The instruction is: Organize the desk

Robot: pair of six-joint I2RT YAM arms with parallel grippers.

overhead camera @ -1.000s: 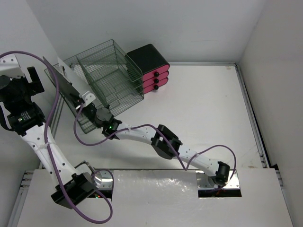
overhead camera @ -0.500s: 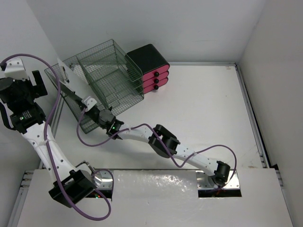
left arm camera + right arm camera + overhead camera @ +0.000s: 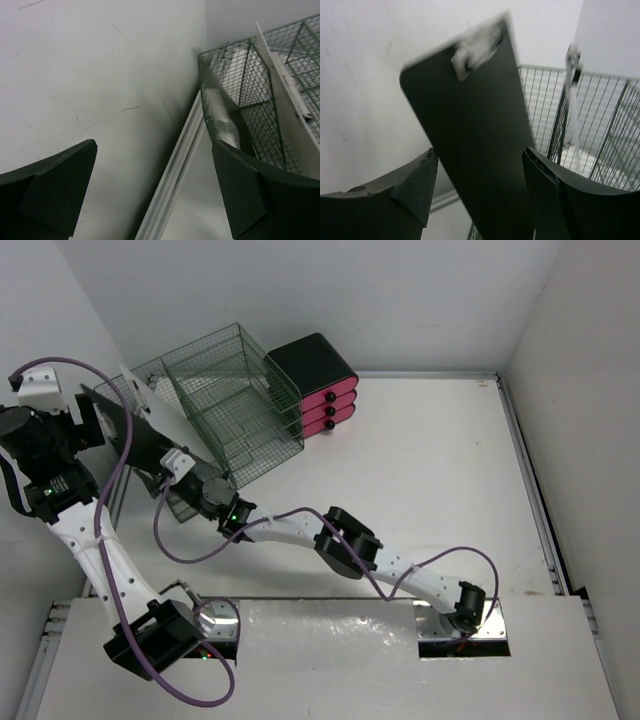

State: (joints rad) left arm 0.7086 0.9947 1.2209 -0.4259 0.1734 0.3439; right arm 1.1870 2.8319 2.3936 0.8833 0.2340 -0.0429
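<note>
Tabletop (image 3: 430,470), large, flat, matte-white and rectangular with thin metal edge rails, is seen spread beneath both arms; one such surface is counted. Its far-left corner is occupied by one green wire-mesh rack (image 3: 235,390), and just beside the rack's right end one small black box (image 3: 312,362) is set, fitted with three pink drawers (image 3: 335,405).

The right end effector (image 3: 479,152) is stretched across the tabletop to the rack's near-left end, so most of the white surface lies behind it and to its right. Its two fingers are held apart. One dark, flat, round-cornered board (image 3: 480,110) with a pale clip (image 3: 472,47) at its top is seen between and beyond them, tilted and blurred — whether either finger touches it cannot be told.

The left end effector (image 3: 154,145) is raised at the far left, beside the white wall (image 3: 75,75). The tabletop's left edge rail (image 3: 175,175) is seen below it and the surface lies off to its right. Its fingers are spread wide, with nothing between them.

One white flat panel (image 3: 282,80) is stood on edge in the rack. Two arms and two end effectors are counted in all.
</note>
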